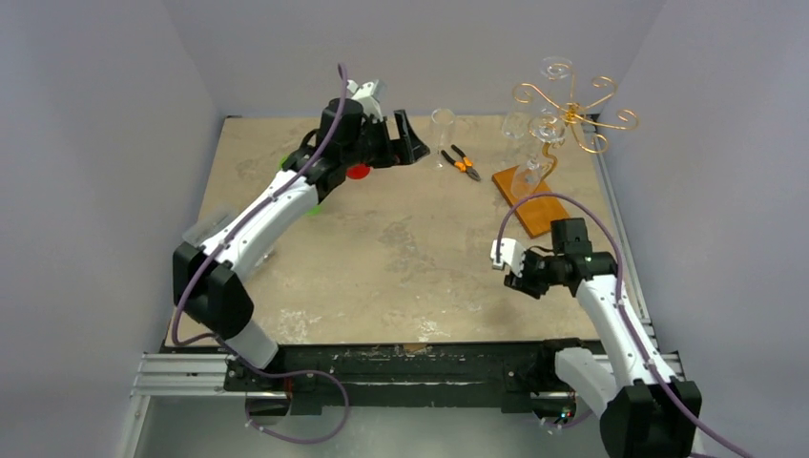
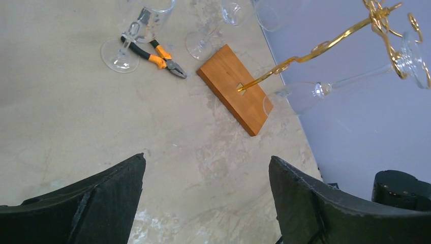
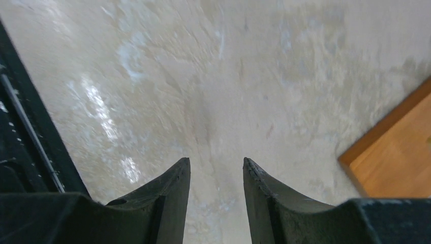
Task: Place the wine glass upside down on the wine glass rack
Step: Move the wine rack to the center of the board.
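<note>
Left arm (image 1: pixel 277 205) is stretched far across the worktop (image 1: pixel 401 258). Left hand (image 1: pixel 410 141) has its jaws spread wide with nothing in them, pointing at the wine glass (image 1: pixel 442 127), which stands upright just to its right with pliers (image 1: pixel 462 162) by its foot. I expect the glass to be light, rigid, slick, brittle and top-heavy. Best hold is probably the stem just under the bowl with a soft squeeze, which leaves the foot free to slide into a wire curl once inverted. Wine glass rack (image 1: pixel 572 113) sits in the far right corner, other glasses (image 1: pixel 530 177) hanging from it bowl-down. Right hand (image 1: pixel 508 260) is low over the worktop near the rack's wooden base. Its fingers are a narrow gap apart and hold nothing.
</note>
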Robot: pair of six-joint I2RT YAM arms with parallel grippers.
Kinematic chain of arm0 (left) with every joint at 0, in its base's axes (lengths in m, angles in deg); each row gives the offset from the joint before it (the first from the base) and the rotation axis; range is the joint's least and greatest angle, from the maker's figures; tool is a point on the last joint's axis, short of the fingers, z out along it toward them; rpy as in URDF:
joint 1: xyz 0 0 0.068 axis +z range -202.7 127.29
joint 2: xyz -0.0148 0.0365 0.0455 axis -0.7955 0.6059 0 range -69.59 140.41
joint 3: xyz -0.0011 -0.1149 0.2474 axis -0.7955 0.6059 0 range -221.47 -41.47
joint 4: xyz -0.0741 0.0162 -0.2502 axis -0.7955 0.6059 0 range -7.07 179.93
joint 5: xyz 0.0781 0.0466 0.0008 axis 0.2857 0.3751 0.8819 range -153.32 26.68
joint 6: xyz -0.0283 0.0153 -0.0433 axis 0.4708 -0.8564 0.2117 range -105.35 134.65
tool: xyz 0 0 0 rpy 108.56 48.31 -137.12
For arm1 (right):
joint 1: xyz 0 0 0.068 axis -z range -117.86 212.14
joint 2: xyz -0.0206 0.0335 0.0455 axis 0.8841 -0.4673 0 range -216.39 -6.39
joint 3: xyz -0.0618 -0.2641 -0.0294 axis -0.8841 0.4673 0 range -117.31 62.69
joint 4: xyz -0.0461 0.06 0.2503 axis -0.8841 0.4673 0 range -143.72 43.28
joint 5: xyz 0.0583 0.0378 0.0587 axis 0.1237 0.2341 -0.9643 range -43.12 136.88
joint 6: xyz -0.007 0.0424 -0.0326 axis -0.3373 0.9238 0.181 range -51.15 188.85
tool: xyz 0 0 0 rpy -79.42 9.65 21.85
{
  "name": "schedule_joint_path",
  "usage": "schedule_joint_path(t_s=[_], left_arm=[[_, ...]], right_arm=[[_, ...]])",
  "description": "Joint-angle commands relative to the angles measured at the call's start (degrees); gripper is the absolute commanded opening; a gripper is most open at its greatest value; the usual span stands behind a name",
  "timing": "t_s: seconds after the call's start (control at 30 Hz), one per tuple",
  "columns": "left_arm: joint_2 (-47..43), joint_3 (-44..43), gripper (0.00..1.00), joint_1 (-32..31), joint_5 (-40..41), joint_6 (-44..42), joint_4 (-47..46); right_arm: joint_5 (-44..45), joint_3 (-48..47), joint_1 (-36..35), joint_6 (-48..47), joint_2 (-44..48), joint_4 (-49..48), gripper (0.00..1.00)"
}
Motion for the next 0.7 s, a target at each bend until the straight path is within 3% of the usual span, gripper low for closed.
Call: schedule_joint_path(t_s=[0.0,0.13,0.3,0.53,0.67], left_arm=[[-12.54,4.13,0.88,0.37,4.35,-7.29,1.21],[-21.84,9.98,0.89,0.36,8.43,-13.97,5.30],[-34.91,19.00,0.89,0.33,18.99,-22.56,9.81],[-55.27,33.47,0.91,0.38,36.00,-30.20,12.29],[-63.39,39.45,0.93,0.39,38.49,-31.96,11.03]], right_arm=[[0.90,-6.05,-13.25,9.54,1.98,1.25,0.41],[6.72,-12.63,-27.21,17.81,-2.38,0.48,0.40],[24.37,-26.68,-42.67,29.34,-13.87,-1.58,0.39],[40.02,-66.85,-43.61,40.47,-39.39,0.53,0.41],[50.53,-84.15,-42.38,42.50,-51.45,-1.48,0.57]])
